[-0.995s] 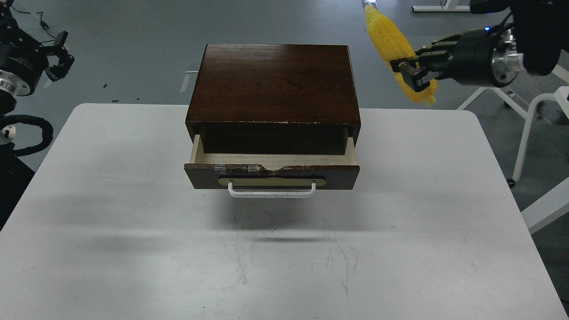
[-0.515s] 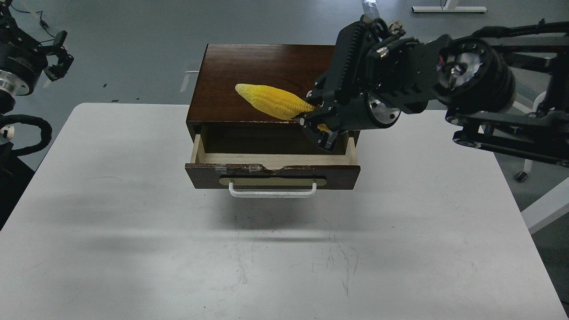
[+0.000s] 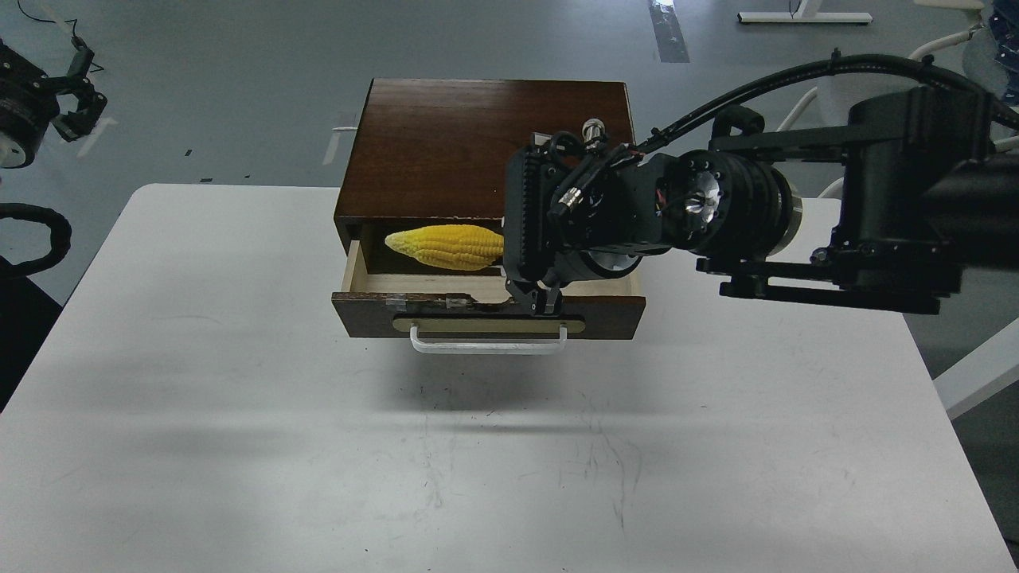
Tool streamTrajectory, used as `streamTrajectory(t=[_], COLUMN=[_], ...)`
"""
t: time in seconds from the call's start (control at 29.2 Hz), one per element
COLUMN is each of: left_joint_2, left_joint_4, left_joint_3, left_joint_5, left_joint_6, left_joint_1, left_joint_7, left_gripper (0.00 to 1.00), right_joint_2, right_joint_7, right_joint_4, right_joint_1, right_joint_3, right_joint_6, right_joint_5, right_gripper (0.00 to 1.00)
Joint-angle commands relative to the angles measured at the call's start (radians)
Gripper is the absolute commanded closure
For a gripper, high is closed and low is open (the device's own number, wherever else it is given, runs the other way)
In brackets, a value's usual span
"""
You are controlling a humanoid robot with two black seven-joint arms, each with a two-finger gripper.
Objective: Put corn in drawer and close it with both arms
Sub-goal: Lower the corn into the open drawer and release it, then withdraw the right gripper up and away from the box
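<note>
The drawer [image 3: 374,305] is pulled open from the dark brown cabinet [image 3: 446,143], its white handle [image 3: 487,347] facing me. The yellow corn [image 3: 446,247] lies level over the drawer's pale inside, tip pointing left. Its right end is hidden behind my right gripper [image 3: 521,274]. That gripper reaches in from the right, points down over the drawer's right half and is opening to let go of the corn. Whether the corn touches the drawer's floor cannot be told. My left gripper [image 3: 78,87] hangs open and empty at the far upper left, off the table.
The cabinet stands at the far middle of a white table [image 3: 239,414]. White frame legs [image 3: 971,374] stand past the table's right edge. Grey floor lies beyond.
My right arm swung the corn from high on the right, over the cabinet top, down into the open drawer. The left gripper drifted slightly up and left.
</note>
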Motion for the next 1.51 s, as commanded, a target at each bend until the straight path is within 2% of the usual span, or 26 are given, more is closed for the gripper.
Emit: streamTrajectory(t=[0.0, 0.21, 0.31, 0.48, 0.69, 0.75, 0.89, 1.03, 1.17, 1.2, 1.27, 1.34, 1.47], left_joint_2=[0.001, 0.004, 0.006, 0.01, 0.0, -0.003, 0.003, 0.063, 0.15, 0.15, 0.234, 0.286, 0.43], left_joint_4=[0.001, 0.001, 0.006, 0.003, -0.002, -0.005, -0.04, -0.185, -0.44, -0.44, -0.622, -0.728, -1.085], left_joint_3=[-0.001, -0.006, -0.024, -0.044, -0.026, -0.026, -0.021, -0.023, -0.023, -0.023, -0.032, -0.027, -0.03], left_joint_5=[0.0, 0.0, -0.009, -0.009, 0.003, 0.038, 0.099, 0.173, 0.343, 0.344, 0.424, 0.463, 0.682], left_joint_6=[0.0, 0.0, 0.0, 0.0, 0.0, 0.0, 0.0, 0.0, 0.0, 0.0, 0.0, 0.0, 0.0], left_joint_1=[-0.001, -0.003, -0.003, -0.003, -0.003, -0.001, -0.004, -0.006, -0.004, -0.004, 0.003, 0.007, 0.013], left_joint_7=[-0.003, 0.002, -0.012, -0.009, 0.011, 0.048, 0.069, 0.068, 0.066, 0.066, 0.062, 0.06, 0.04], left_gripper=[0.02, 0.02, 0.02, 0.02, 0.02, 0.02, 0.02, 0.02, 0.04, 0.04, 0.18, 0.21, 0.27], right_joint_2=[-0.004, -0.009, -0.006, -0.017, -0.115, -0.174, -0.243, -0.308, -0.333, -0.333, -0.34, -0.345, -0.362], right_joint_7=[0.0, -0.006, -0.005, -0.005, -0.005, -0.002, -0.002, -0.002, -0.008, -0.008, -0.006, 0.0, 0.001], right_joint_4=[0.0, -0.022, -0.063, -0.14, -0.206, -0.253, -0.348, -0.451, -0.601, -0.602, -0.67, -0.691, -0.739], right_joint_1=[-0.012, -0.015, -0.015, -0.012, -0.042, -0.073, -0.094, -0.121, -0.176, -0.176, -0.225, -0.259, -0.39], right_joint_3=[-0.002, 0.005, 0.062, 0.222, 0.354, 0.377, 0.395, 0.4, 0.4, 0.4, 0.4, 0.406, 0.501], right_joint_6=[0.0, 0.0, 0.0, 0.0, 0.0, 0.0, 0.0, 0.0, 0.0, 0.0, 0.0, 0.0, -0.027], right_joint_5=[0.004, 0.011, 0.033, 0.154, 0.388, 0.534, 0.694, 0.953, 1.281, 1.282, 1.465, 1.545, 1.876], right_gripper=[0.37, 0.35, 0.32, 0.19, 0.07, 0.05, 0.04, 0.04, 0.04, 0.04, 0.03, 0.03, 0.02])
